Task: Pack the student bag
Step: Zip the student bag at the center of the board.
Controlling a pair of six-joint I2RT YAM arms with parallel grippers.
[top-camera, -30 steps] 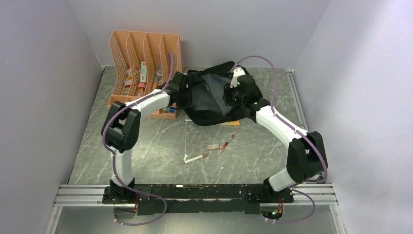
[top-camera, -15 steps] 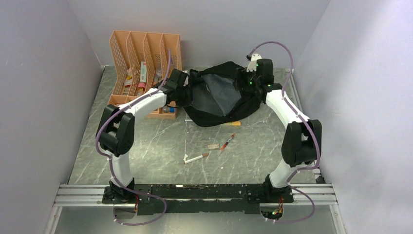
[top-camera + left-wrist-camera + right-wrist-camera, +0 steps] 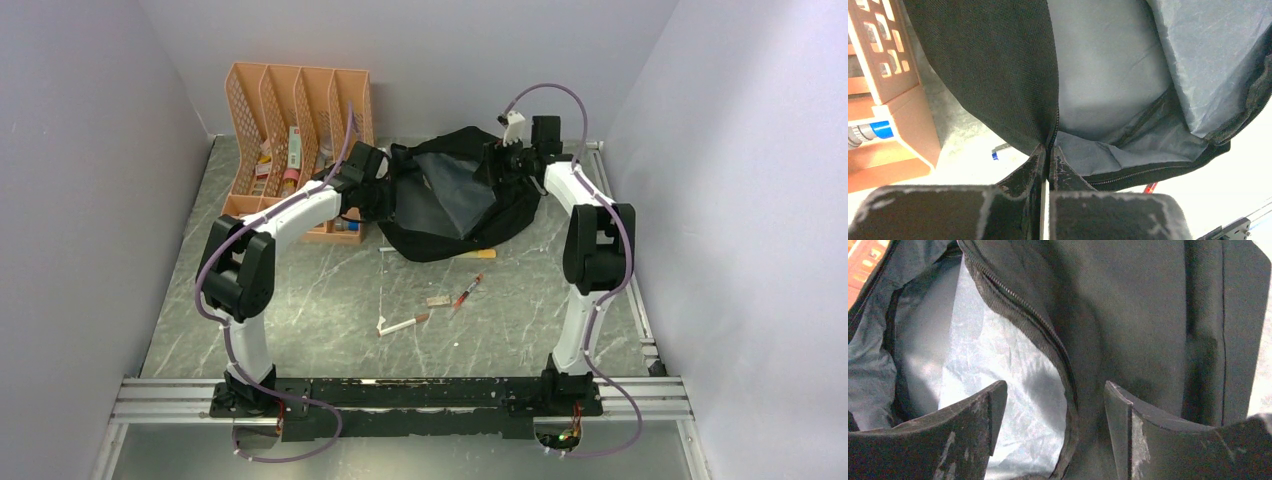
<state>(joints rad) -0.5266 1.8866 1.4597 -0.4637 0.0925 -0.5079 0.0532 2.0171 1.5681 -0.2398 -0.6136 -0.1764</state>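
The student bag (image 3: 450, 200), a black backpack with grey lining, lies open at the back of the table. My left gripper (image 3: 384, 197) is shut on the bag's left zipper edge; in the left wrist view the fingertips (image 3: 1049, 151) pinch the black fabric (image 3: 993, 65) where the zipper starts, with the grey lining (image 3: 1108, 75) beyond. My right gripper (image 3: 497, 163) is at the bag's back right rim. In the right wrist view it (image 3: 1054, 389) is open, its jaws either side of the zipper edge (image 3: 1048, 340), not closed on it.
An orange file organizer (image 3: 298, 130) with items stands at the back left, close to my left arm. A white pen (image 3: 403, 323), a red pen (image 3: 467, 292), a small eraser (image 3: 438, 300) and an orange pen (image 3: 472, 253) lie on the table in front of the bag.
My right arm has swung from over the bag's middle to its back right rim, the elbow folding upright. The left gripper kept its hold and shifted slightly, and the bag stayed about as open.
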